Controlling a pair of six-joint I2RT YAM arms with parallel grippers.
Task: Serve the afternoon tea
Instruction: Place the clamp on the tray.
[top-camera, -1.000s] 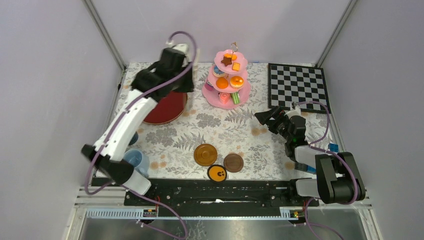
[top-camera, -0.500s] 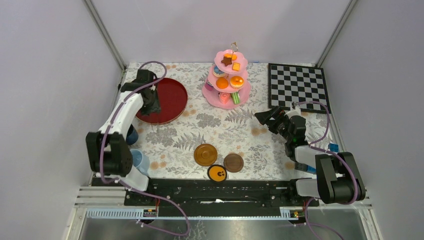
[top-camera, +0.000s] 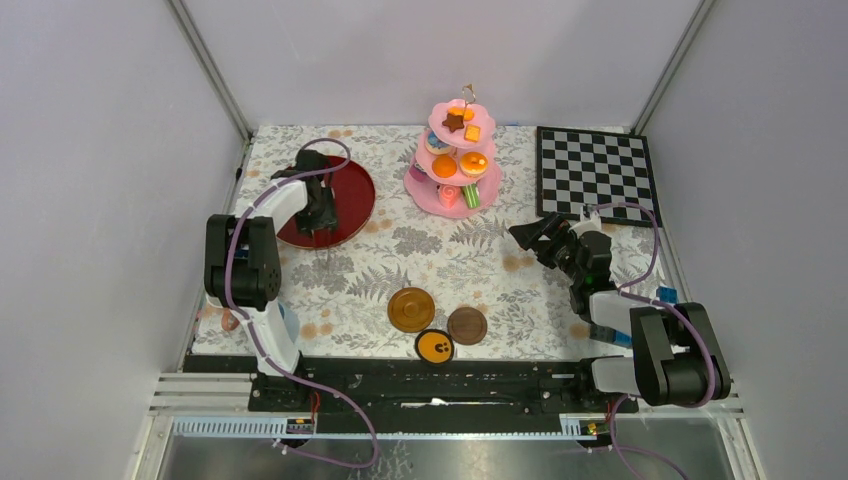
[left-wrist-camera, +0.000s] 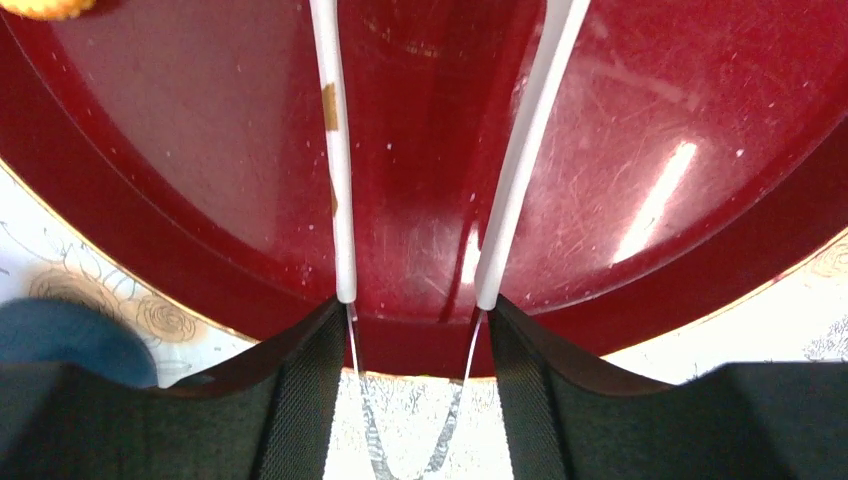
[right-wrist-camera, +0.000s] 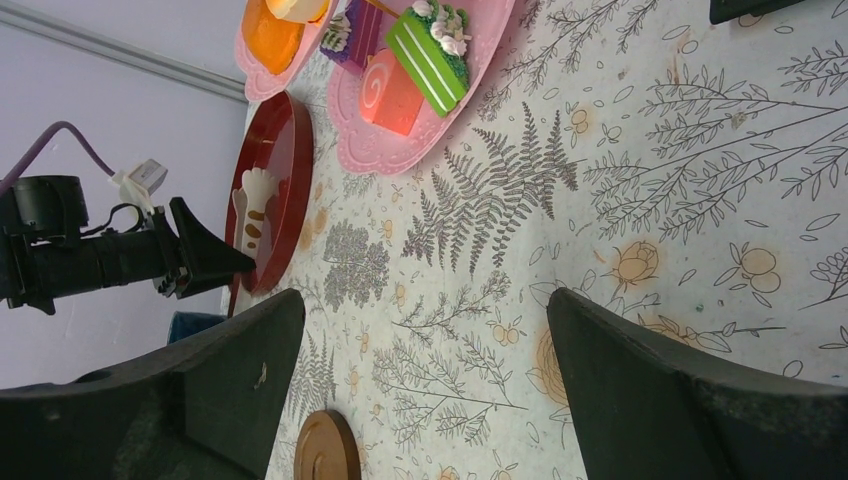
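Toy pastries (top-camera: 444, 165) on the far-centre pink cake stand (top-camera: 418, 186) were judged light and rigid, best pinched sideways; left gripper (left-wrist-camera: 413, 315) hung part-open over the red tray (top-camera: 355, 190), holding white tongs, right gripper (right-wrist-camera: 425, 300) wide and empty.

Cake stand (top-camera: 418, 188): pink, three scalloped tiers, upright at the far centre of the tablecloth (top-camera: 450, 260).
Top tier: brown star biscuit (top-camera: 454, 121) and orange square pastry (top-camera: 472, 132), side by side.
Middle tier: two round orange pastries (top-camera: 444, 165).
Bottom tier: pink swirl roll (top-camera: 448, 193); green layered slice (top-camera: 470, 195) topped with white cream; purple piece (right-wrist-camera: 355, 35) behind them.
Saucers: round, lying flat near the front centre. Tan-brown saucer (top-camera: 411, 309); dark-brown saucer (top-camera: 466, 325) just beside it on the right; orange disc (top-camera: 435, 346) with dark dots in front, between the two.
Light-blue cup (top-camera: 288, 322): front left, mostly hidden.
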